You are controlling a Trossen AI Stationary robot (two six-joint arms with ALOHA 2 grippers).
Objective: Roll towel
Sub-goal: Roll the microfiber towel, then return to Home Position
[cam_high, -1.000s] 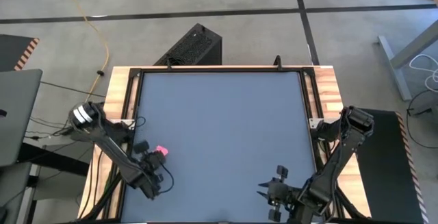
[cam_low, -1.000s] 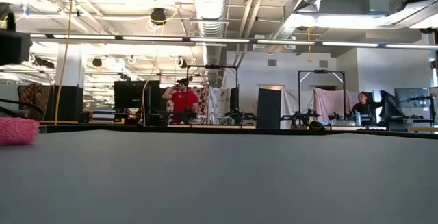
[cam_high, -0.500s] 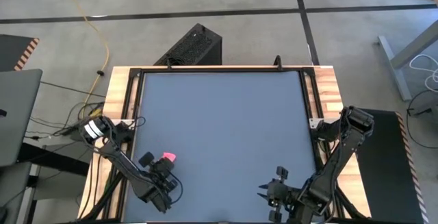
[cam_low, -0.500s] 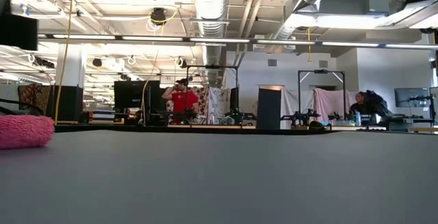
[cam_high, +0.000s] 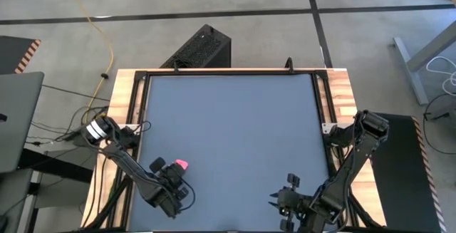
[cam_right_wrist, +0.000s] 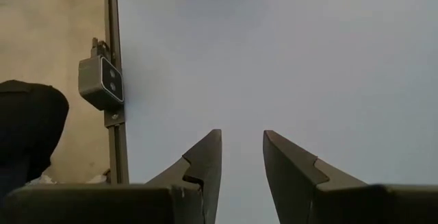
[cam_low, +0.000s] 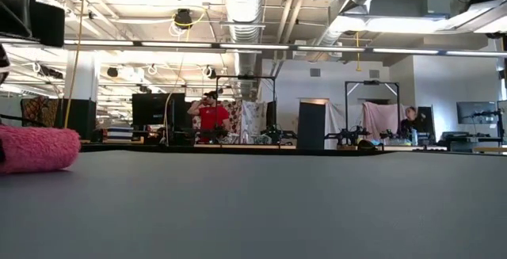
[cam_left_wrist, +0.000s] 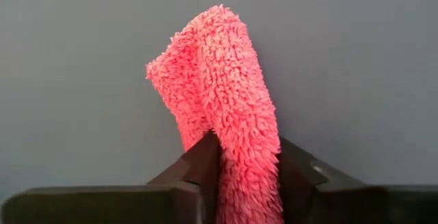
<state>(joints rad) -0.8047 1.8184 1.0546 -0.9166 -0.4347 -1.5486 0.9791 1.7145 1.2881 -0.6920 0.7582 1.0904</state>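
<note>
The pink towel (cam_high: pixel 182 164) lies near the table's near left corner as a small, thick bundle. In the low view the towel (cam_low: pixel 36 148) rests on the grey tabletop like a short roll. My left gripper (cam_high: pixel 179 172) is at the towel, part open and opening around its near end; the left wrist view shows the towel (cam_left_wrist: pixel 212 80) running away from the fingers over the table. My right gripper (cam_high: pixel 283 192) waits near the table's near right corner, open, and in the right wrist view nothing sits between the fingers of the right gripper (cam_right_wrist: pixel 241 138). My left gripper (cam_left_wrist: pixel 248 148) has the towel's near end (cam_left_wrist: pixel 246 162) between its two fingers, the fluffy cloth filling the gap. The layers are bunched, several of them. The fingers slant down from the near left. The rest of the towel lies on the table beyond the fingertips.
Bare grey tabletop (cam_high: pixel 235 119) spreads to the far and right of the towel. Wooden rails (cam_high: pixel 125 105) run along the table's sides. A small camera unit (cam_right_wrist: pixel 100 81) sits on the frame. A black box (cam_high: pixel 203 48) stands beyond the far edge. People (cam_low: pixel 210 116) are in the room behind.
My left gripper has moved toward the table's right and near edges, rolling its wrist, and the towel has slid with it along the table. In the low view the towel has come farther into the picture from the left. My right arm has kept still.
</note>
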